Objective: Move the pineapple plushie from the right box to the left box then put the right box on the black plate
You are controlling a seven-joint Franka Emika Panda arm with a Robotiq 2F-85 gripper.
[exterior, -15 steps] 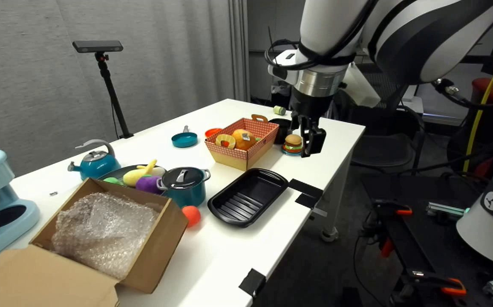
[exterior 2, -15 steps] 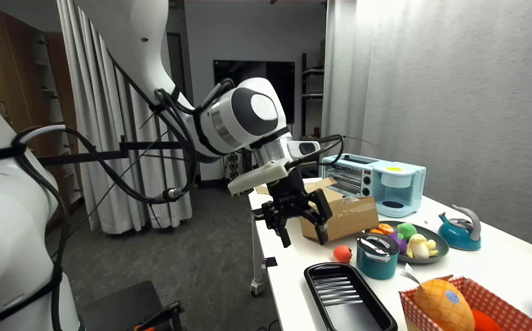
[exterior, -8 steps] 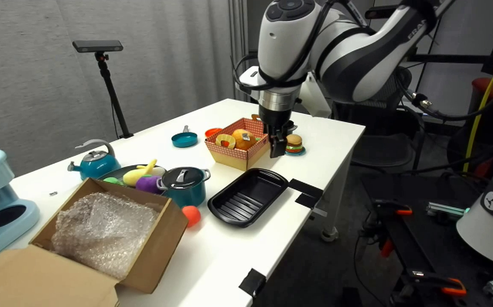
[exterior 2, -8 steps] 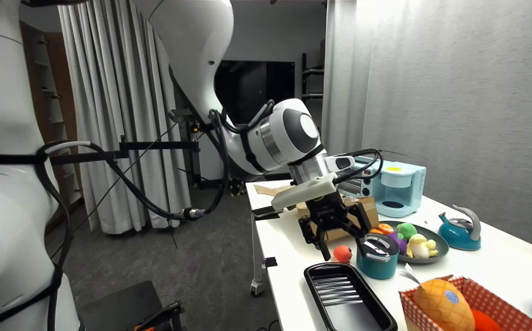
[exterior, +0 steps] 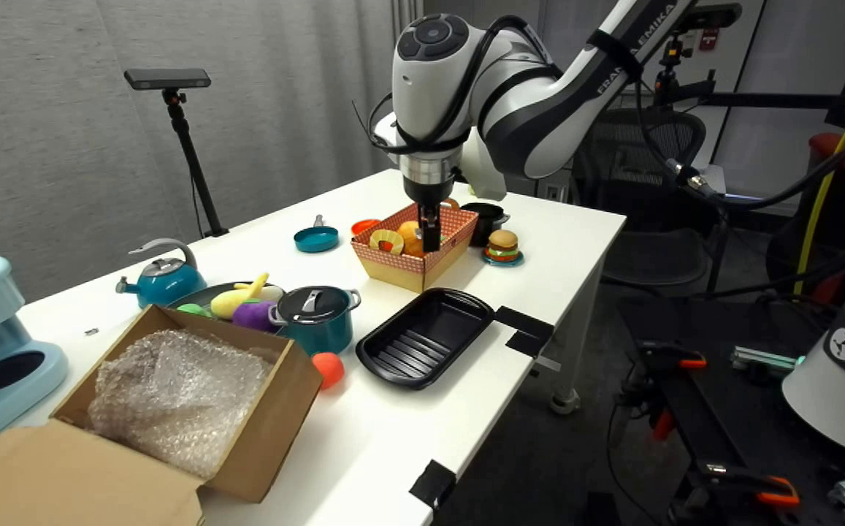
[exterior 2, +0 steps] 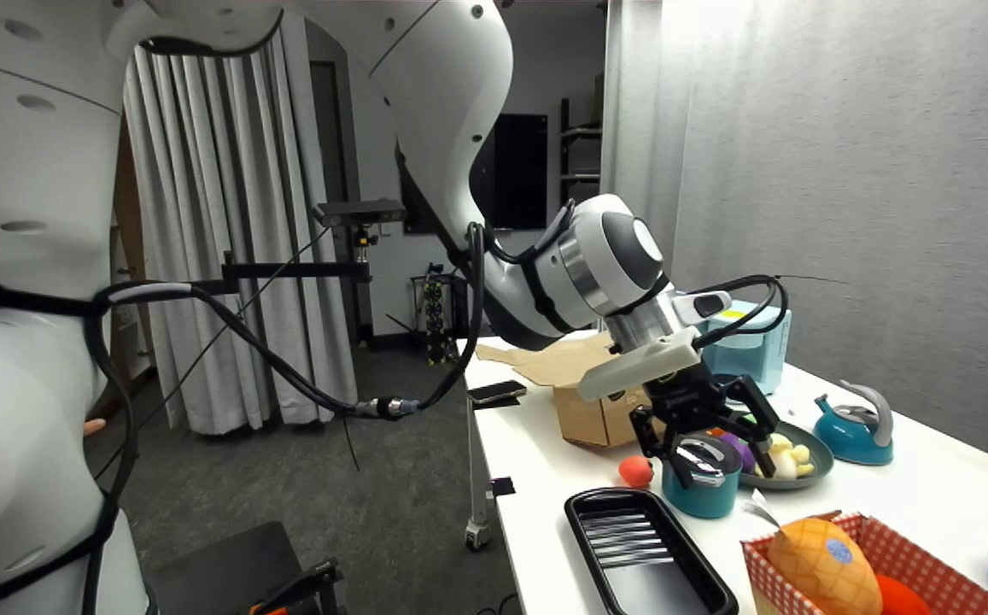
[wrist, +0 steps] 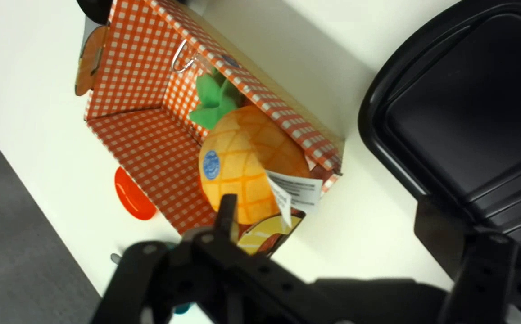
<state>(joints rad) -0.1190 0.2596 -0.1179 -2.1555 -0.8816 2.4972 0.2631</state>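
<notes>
The pineapple plushie [wrist: 242,166], orange-yellow with a green crown and white tags, lies inside the right box [wrist: 136,67], which has red gingham walls. The plushie [exterior 2: 827,568] and box [exterior 2: 929,564] also show in an exterior view. My gripper [wrist: 328,207] is open and empty, above the table. In the wrist view one finger overlaps the plushie's lower end; the other is by the tray. In an exterior view the gripper [exterior: 431,241] partly covers the plushie. The black plate [exterior: 459,318], a ridged tray, stands beside the right box. The left box [exterior: 269,424], brown cardboard, holds bubble wrap.
A teal lidded pot [exterior: 316,325] and a red ball [exterior: 329,370] stand between the left box and the tray. A plate of plush toys [exterior 2: 784,461] and a kettle [exterior: 166,281] are behind. A toy burger [exterior: 502,246] and black pot [exterior: 484,223] stand beside the right box.
The open gripper has moved across the table toward the right box, leftward in one exterior view and rightward and lower in the other. The objects have stayed in place.
</notes>
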